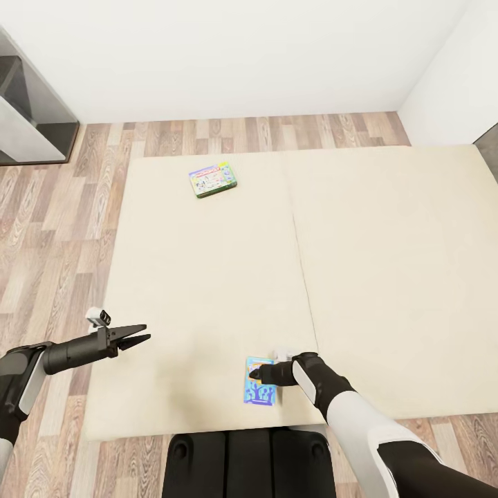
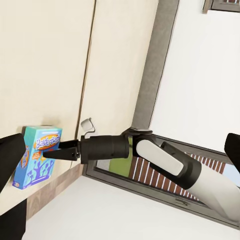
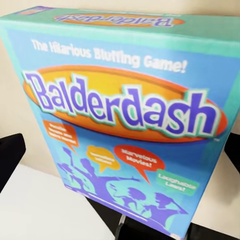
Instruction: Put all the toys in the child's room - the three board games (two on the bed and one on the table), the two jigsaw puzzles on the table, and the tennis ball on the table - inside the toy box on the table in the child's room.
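Two board games lie on the cream bed (image 1: pixel 387 277). A green-bordered one (image 1: pixel 213 180) rests flat far back on the left mattress section. A blue "Balderdash" one (image 1: pixel 261 382) (image 2: pixel 37 161) (image 3: pixel 125 125) lies near the front edge, by the seam. My right gripper (image 1: pixel 257 374) (image 2: pixel 52 152) hovers right at this blue box, open, its dark fingers (image 3: pixel 11 155) spread to either side of the box face. My left gripper (image 1: pixel 138 335) is open over the left part of the mattress, holding nothing; its fingers (image 2: pixel 10 160) frame the left wrist view.
Wood-plank floor (image 1: pixel 55 228) surrounds the bed. A dark grey shelf unit (image 1: pixel 31 111) stands at the back left by the white wall. The bed's grey frame (image 2: pixel 157 65) and slatted brown shutters (image 2: pixel 155 177) appear in the left wrist view. My dark base (image 1: pixel 249 463) touches the front edge.
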Motion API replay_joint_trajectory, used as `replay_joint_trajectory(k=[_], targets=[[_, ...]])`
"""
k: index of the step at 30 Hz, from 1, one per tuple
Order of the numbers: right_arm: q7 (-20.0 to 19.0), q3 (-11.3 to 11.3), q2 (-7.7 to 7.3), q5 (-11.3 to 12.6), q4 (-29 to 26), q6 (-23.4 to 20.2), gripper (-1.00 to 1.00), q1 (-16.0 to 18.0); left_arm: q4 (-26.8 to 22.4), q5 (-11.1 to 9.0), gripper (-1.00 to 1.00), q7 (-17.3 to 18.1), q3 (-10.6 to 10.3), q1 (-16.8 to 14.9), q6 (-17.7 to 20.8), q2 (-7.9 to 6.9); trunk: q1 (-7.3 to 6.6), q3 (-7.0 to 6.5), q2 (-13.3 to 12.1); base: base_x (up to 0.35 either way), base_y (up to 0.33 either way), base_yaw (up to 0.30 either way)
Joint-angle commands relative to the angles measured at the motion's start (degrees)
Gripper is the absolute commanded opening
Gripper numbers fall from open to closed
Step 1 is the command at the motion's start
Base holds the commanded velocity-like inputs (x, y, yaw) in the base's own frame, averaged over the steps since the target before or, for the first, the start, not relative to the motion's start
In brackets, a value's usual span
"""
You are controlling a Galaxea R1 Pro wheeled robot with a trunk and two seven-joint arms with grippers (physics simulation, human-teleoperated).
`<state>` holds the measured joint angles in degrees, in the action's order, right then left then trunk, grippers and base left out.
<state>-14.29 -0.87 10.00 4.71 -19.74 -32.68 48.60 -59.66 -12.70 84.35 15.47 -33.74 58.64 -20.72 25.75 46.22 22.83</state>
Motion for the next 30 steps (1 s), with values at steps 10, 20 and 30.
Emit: replay_joint_trajectory(k=[10, 20, 30], targets=[[-0.3, -0.1, 0.00, 0.5, 0.0, -0.5, 1.00, 0.0, 0.0, 0.0, 1.00, 0.2, 0.0, 0.0, 0.6, -0.02, 0.03, 0.06, 0.1, 0.000, 0.000, 0.000], [-3.7, -0.2, 0.00, 0.5, 0.0, -0.5, 1.00, 0.0, 0.0, 0.0, 1.00, 0.2, 0.0, 0.0, 0.6, -0.02, 0.03, 0.06, 0.1, 0.000, 0.000, 0.000], [-6.1, -0.2, 0.00, 0.5, 0.0, -0.5, 1.00, 0.0, 0.0, 0.0, 1.00, 0.2, 0.0, 0.0, 0.6, -0.02, 0.03, 0.06, 0.1, 0.000, 0.000, 0.000]])
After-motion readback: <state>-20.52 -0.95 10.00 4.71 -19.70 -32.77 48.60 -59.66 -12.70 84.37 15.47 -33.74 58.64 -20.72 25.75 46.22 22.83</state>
